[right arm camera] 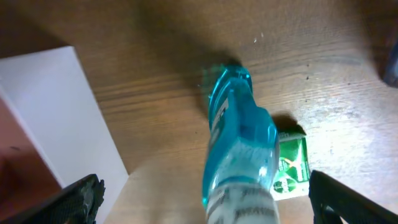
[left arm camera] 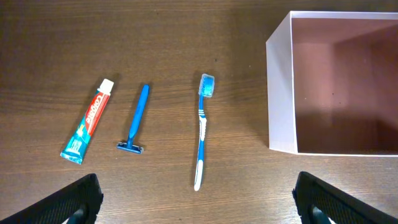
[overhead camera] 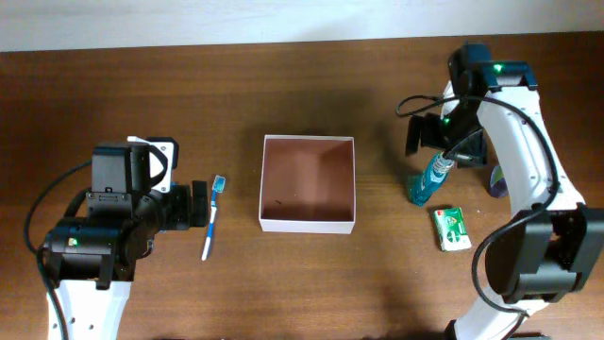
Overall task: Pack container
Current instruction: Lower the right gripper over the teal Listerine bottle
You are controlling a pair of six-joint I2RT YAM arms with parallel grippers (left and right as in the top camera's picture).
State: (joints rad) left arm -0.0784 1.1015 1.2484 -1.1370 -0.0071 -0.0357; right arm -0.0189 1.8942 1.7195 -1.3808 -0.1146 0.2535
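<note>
**Both the left claw [left arm camera: 196, 198] and the right claw [right arm camera: 208, 193] hang open**

From where I stand, the left claw has its fingers [left arm camera: 79, 200] spread wide and grips nothing. It hovers over the near end of a toothbrush [left arm camera: 202, 130], which lies on the table [overhead camera: 302, 283] with its head pointing far. Left of the toothbrush lies a razor [left arm camera: 135, 121], and further left a toothpaste [left arm camera: 88, 121].

The right claw is spread just as wide. A blue bottle [right arm camera: 239, 143] stands between its fingers [right arm camera: 84, 198], and neither finger seems to touch it, though the view is blurred. A green packet [right arm camera: 289, 165] lies just beside the bottle, on its near right side.

The container [overhead camera: 308, 225] sits mid-table between the two arms, open side up. It is just right of the toothbrush and left of the bottle. All these toiletries lie outside it.
</note>
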